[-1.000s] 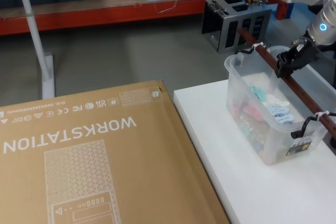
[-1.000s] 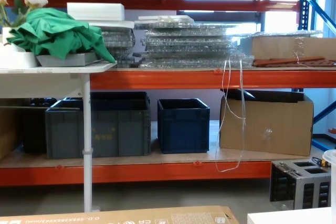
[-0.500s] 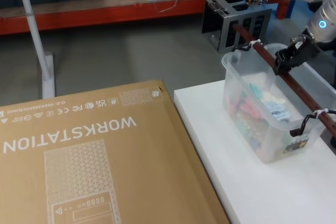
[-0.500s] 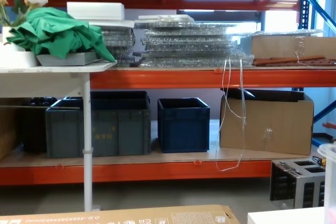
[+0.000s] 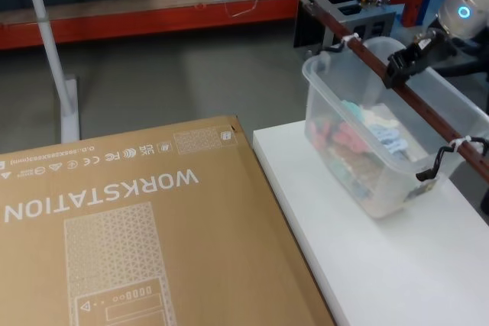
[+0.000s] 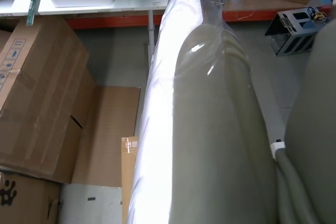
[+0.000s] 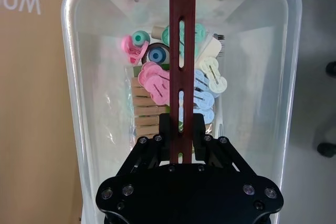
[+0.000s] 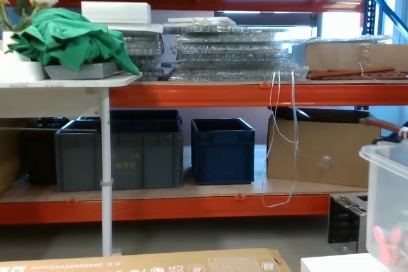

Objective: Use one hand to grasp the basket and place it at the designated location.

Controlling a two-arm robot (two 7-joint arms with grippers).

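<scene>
Cardboard box (image 5: 114,227) with printed lettering lies nearest, just left of the white worktop (image 5: 367,280). Over the worktop's right side is the clear basket (image 5: 359,181), tilted, with pastel clips (image 7: 157,77) inside. The right gripper (image 5: 399,72) is clamped around its thin reddish-brown handle (image 5: 424,116), near mid-length. Beyond, a grey metal rack (image 5: 359,9) stands on the floor.

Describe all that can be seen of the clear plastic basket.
The basket is a rectangular bin of clear plastic with a rolled rim. A thin reddish-brown slotted bar handle spans its length, fastened at each end. Pink, green and blue clips lie inside. The right gripper is shut on the handle, over the white table's far end.
</scene>
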